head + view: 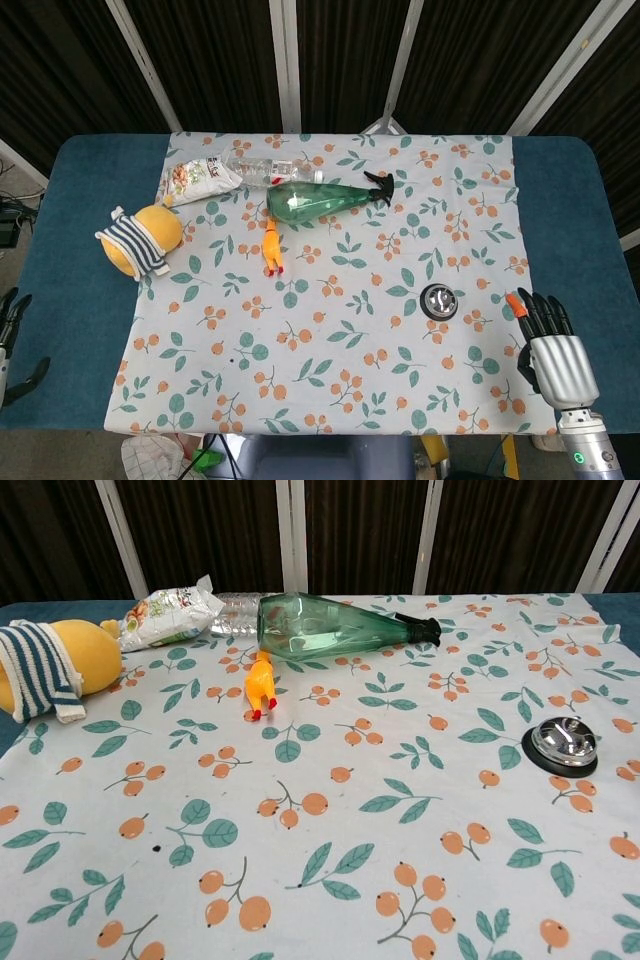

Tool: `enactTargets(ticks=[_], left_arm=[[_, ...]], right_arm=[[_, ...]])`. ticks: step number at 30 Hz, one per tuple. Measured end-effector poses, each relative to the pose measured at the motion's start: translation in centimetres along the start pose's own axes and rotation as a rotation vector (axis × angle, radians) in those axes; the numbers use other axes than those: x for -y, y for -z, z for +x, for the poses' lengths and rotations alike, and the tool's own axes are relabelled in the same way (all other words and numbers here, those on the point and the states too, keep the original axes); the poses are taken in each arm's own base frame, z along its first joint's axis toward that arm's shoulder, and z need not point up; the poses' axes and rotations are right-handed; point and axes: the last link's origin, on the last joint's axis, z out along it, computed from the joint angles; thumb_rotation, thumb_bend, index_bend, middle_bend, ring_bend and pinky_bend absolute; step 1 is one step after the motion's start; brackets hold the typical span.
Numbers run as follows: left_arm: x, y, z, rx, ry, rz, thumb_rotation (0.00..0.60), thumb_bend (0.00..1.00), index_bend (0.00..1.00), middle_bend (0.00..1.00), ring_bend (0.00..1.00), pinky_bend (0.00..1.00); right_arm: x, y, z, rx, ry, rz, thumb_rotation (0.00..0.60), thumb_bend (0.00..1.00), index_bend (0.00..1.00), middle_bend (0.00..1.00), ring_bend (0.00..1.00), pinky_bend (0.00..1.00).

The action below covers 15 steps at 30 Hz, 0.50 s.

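Observation:
My right hand [556, 352] hovers at the table's front right, over the edge of the floral cloth [330, 330], fingers spread and holding nothing. The silver call bell [439, 300] [564, 742] is the thing nearest to it, to its left. My left hand [10, 335] shows only partly at the front left edge of the head view, off the cloth, fingers apart and empty. Neither hand appears in the chest view. A green spray bottle [325, 198] [330, 624] lies on its side at the back.
A yellow plush with a striped shirt [143, 238] [45, 666] lies at the left. A snack bag [200, 177] [170, 612] and a clear plastic bottle [270, 170] lie at the back left. A small rubber chicken [271, 247] [260, 683] lies in front of the spray bottle.

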Motion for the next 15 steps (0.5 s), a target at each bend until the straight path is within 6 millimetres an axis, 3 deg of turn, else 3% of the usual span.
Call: enactTargets(ticks=[15], left_arm=[[-0.2,0.1,-0.1,-0.006,-0.006,-0.004,0.6,0.4,0.05,0.0,0.03,0.16]], right_arm=[[2.1,-1.6,-1.6,-0.006,0.013,0.073,0.6,1.0,0.09,0.0,0.0,0.0]])
